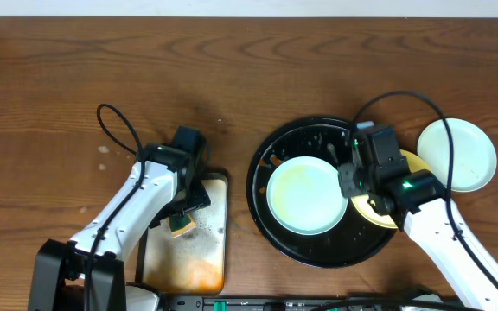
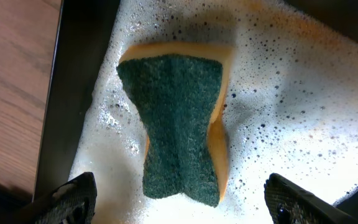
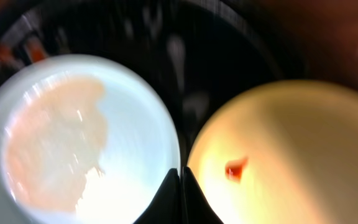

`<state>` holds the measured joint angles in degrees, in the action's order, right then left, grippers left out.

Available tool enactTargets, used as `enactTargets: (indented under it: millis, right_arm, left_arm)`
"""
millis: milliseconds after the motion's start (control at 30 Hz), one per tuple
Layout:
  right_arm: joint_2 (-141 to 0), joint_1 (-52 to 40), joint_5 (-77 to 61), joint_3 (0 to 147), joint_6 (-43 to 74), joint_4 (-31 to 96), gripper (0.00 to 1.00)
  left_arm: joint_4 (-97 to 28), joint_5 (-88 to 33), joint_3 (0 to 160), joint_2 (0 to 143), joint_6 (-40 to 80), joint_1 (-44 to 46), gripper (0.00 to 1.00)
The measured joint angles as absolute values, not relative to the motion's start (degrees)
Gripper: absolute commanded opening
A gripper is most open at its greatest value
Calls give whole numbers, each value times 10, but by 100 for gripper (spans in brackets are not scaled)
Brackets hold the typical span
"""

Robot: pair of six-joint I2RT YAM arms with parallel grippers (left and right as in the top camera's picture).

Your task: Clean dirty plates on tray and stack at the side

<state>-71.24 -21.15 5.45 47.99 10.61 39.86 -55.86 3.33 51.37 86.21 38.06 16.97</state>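
Observation:
The round black tray [image 1: 271, 164] holds a pale mint-blue plate [image 1: 305, 197] with a pale orange smear; it also shows in the right wrist view [image 3: 73, 137]. A pale yellow plate [image 1: 377, 216] with a red sauce spot lies at the tray's right rim, largely under my right arm, and shows in the right wrist view [image 3: 291, 143]. A second mint-blue plate [image 1: 461, 154] lies on the table right of the tray. My right gripper [image 1: 353, 183] [image 3: 180, 186] is shut and empty, above the gap between the two plates. My left gripper [image 1: 182, 216] [image 2: 182, 205] is open over the sponge.
A green-and-yellow sponge [image 2: 179, 130] [image 1: 181, 226] lies in white foam on a rectangular stained metal tray [image 1: 210, 259], left of the black tray. A black cable [image 1: 115, 121] loops over the table behind the left arm.

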Motion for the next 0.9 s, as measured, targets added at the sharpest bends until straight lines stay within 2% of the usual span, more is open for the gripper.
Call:
enactTargets:
  millis: [67, 200, 433, 600, 633, 667, 900]
  right_arm:
    - [-719, -211, 50, 476, 123, 434, 20]
    - [-743, -211, 18, 455, 154, 449, 21]
    - [-812, -211, -30, 402, 204, 391, 22]
    - [-854, -211, -38, 390, 226, 331, 13]
    - [-855, -211, -39, 389, 229, 320, 4]
    - [-858, -211, -40, 390, 227, 308, 1]
    - [-858, -211, -42, 392, 228, 278, 1]
  left_arm:
    - [-559, 33, 514, 862, 381, 170, 87]
    - [-559, 33, 514, 862, 381, 170, 87]
    - [-559, 33, 514, 862, 381, 170, 87]
    - [-559, 33, 514, 862, 381, 170, 87]
    - [-558, 33, 514, 862, 381, 170, 87]
    - [-559, 33, 514, 862, 381, 170, 87]
    - [-559, 33, 514, 862, 381, 170, 87]
